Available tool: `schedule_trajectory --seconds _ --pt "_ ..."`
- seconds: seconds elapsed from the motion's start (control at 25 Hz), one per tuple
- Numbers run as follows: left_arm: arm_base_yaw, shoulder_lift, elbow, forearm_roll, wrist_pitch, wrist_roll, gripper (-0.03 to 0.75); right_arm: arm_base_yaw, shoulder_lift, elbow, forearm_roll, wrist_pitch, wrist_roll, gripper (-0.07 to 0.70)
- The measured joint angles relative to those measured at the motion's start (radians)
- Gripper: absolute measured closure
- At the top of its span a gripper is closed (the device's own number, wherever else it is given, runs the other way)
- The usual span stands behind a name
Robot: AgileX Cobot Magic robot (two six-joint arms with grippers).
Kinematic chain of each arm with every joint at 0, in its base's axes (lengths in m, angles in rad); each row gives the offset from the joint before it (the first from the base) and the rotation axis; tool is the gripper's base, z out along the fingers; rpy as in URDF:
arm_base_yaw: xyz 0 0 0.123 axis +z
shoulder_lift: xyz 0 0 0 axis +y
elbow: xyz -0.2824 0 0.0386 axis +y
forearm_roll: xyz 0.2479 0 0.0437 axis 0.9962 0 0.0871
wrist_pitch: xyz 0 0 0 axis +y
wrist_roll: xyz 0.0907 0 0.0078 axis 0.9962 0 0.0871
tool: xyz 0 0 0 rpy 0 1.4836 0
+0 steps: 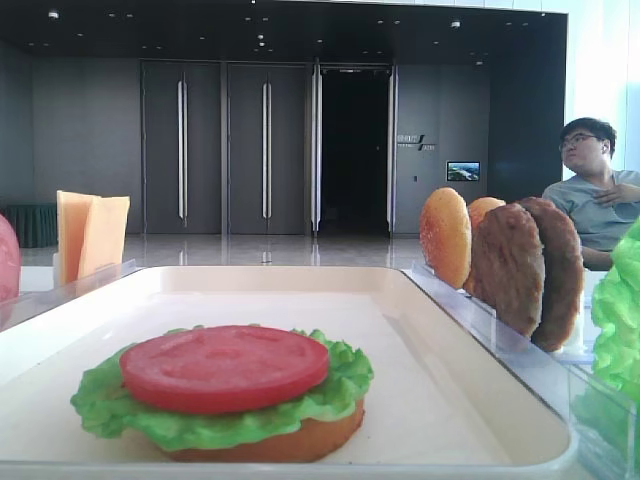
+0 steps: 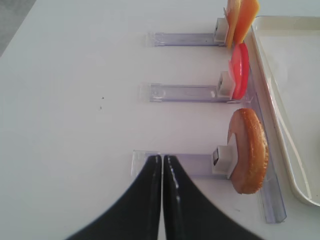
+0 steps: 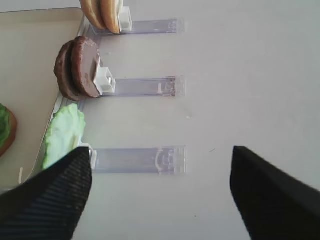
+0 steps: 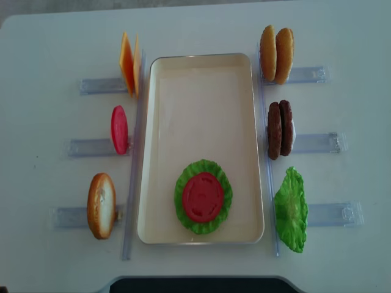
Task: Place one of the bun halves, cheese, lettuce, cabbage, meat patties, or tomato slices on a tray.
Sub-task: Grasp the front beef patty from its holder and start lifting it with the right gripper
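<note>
Right end effector (image 3: 160, 195): jaws spread wide, nothing between them, hovering over bare counter (image 3: 250, 75) just beside the clear rack (image 3: 137, 160) that carries a standing lettuce leaf (image 3: 62, 135). No contact with any item visible.

Left end effector (image 2: 162, 200): fingers pressed together, tips meeting, holding nothing; tips sit over the near end of the clear rack (image 2: 175, 162) that holds an upright bun half (image 2: 248, 151).

Tray (image 4: 201, 79): centre of counter. At its near end a stack: bun half (image 1: 290, 440) at the bottom, lettuce (image 4: 203, 221) on it, tomato slice (image 4: 202, 196) on top. Far part of the tray bare.

Left of tray, on racks, far to near: cheese (image 4: 128, 64), one tomato slice (image 4: 119, 129), bun half.

Right of tray, far to near: two bun halves (image 4: 276, 54), the two meat patties (image 4: 280, 129) standing side by side and touching, then the lettuce leaf.

High exterior view: person (image 1: 595, 190) seated in background.
</note>
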Motion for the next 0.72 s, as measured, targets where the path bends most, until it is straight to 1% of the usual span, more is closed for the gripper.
schedule_trajectory --seconds 0.12,0.28,0.48,0.6,0.72 --pt "0.000 0.000 0.000 0.000 0.000 0.000 0.722 0.000 0.107 -0.064 0.000 0.007 0.002 0.089" --pt "0.000 0.000 0.000 0.000 0.000 0.000 0.722 0.000 0.274 -0.187 -0.002 0.040 0.003 0.089" --pt "0.000 0.000 0.000 0.000 -0.001 0.000 0.722 0.000 0.486 -0.345 -0.037 0.080 0.009 0.089" --pt "0.000 0.000 0.000 0.000 -0.001 0.000 0.722 0.000 0.574 -0.401 -0.047 0.085 0.012 0.089" --pt "0.000 0.000 0.000 0.000 -0.001 0.000 0.722 0.000 0.643 -0.432 -0.053 0.086 0.015 0.089"
